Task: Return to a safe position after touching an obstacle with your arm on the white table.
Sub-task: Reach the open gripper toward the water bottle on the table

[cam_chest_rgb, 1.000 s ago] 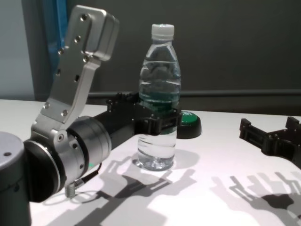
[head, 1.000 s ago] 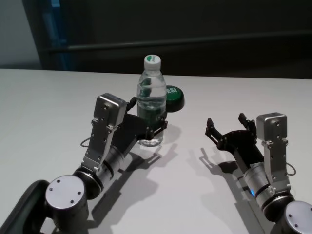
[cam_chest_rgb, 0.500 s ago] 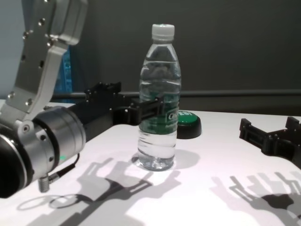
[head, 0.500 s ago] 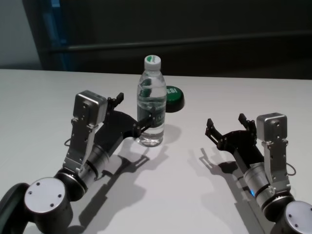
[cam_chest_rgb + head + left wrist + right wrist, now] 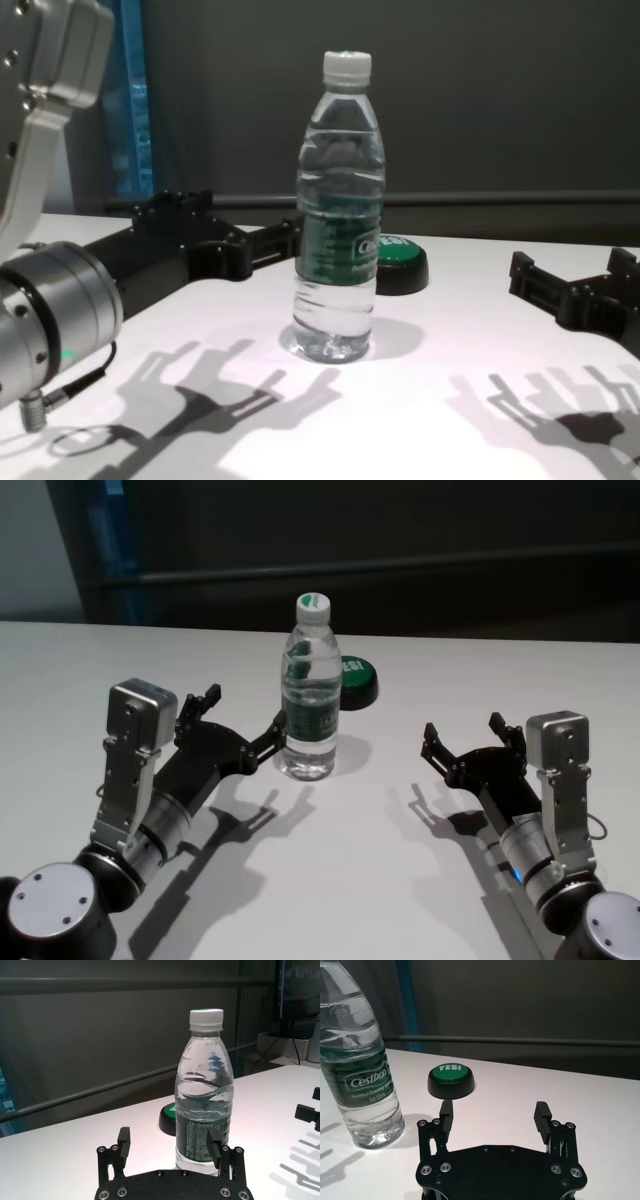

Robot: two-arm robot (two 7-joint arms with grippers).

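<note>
— Two end effectors, both spread?
— Yes. Left end effector is beside the bottle, mid-tabletop; button is behind it; right end effector is well apart.

Bright overhead light, crisp arm shadows on white table, dim backdrop

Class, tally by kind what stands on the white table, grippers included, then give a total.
Water bottle: 1
Green button: 1
Grippers: 2, left gripper and right gripper, both open above the white table
Total: 4
</note>
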